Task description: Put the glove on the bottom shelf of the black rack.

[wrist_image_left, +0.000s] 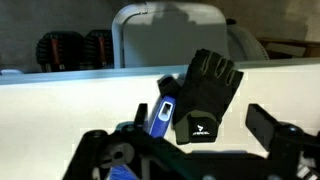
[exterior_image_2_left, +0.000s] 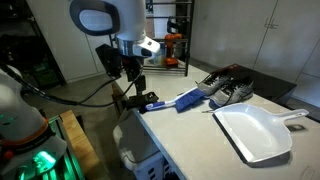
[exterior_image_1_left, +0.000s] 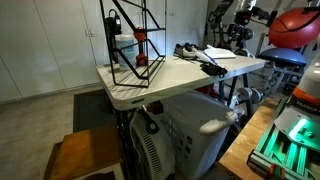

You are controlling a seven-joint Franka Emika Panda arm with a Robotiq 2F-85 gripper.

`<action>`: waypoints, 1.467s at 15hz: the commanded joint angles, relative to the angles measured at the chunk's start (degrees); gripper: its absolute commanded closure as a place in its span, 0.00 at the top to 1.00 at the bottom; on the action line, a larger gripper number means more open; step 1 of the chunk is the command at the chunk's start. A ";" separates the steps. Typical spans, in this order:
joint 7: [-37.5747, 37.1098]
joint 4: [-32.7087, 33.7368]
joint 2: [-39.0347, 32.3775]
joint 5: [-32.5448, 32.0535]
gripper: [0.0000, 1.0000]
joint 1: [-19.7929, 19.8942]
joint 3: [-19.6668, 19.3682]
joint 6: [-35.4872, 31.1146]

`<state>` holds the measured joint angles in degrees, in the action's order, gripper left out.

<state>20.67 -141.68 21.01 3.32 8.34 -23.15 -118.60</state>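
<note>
A black glove (wrist_image_left: 207, 85) with a white logo on its cuff lies flat on the white table (wrist_image_left: 70, 100), near the table's edge. In both exterior views it is a small dark shape (exterior_image_1_left: 213, 68) (exterior_image_2_left: 151, 102). My gripper (wrist_image_left: 200, 123) is open and hangs well above the glove's cuff end, one finger on each side, with nothing held. An exterior view shows it over the table's edge (exterior_image_2_left: 133, 88). The black wire rack (exterior_image_1_left: 131, 45) stands at the other end of the table, with an orange thing and a white thing inside it.
A blue brush (wrist_image_left: 162, 118) (exterior_image_2_left: 187, 99) lies right beside the glove. A pair of shoes (exterior_image_2_left: 227, 90) and a white dustpan (exterior_image_2_left: 255, 135) lie further along the table. A white basket and a fan (exterior_image_1_left: 190, 135) stand below the table's edge.
</note>
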 commanded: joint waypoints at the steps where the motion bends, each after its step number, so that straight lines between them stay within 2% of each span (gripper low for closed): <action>1: -3.26 1.98 -8.03 3.12 1.00 1.57 1.23 -5.54; 3: -4.58 2.97 -10.99 4.53 1.00 1.78 1.74 -7.58; 5: -8.54 3.91 -13.81 2.75 1.00 2.71 3.12 -10.82; 9: -14.37 6.98 -18.37 -0.82 1.00 3.33 5.83 -9.73; 12: -11.02 9.41 -20.06 5.64 1.00 2.62 7.02 -6.13; 16: -13.88 13.15 -22.46 11.41 1.00 2.96 8.46 -5.02; 17: -14.15 13.96 -23.36 11.46 1.00 2.82 8.87 -5.38; 20: -6.81 15.79 -25.40 10.02 1.00 2.20 10.59 -5.11; 21: -10.63 13.67 -22.88 9.61 1.00 2.92 10.23 -6.36; 22: -9.34 14.22 -23.57 9.60 1.00 2.75 10.78 -6.36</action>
<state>11.43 -127.55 -2.60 13.00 10.43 -12.99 -125.11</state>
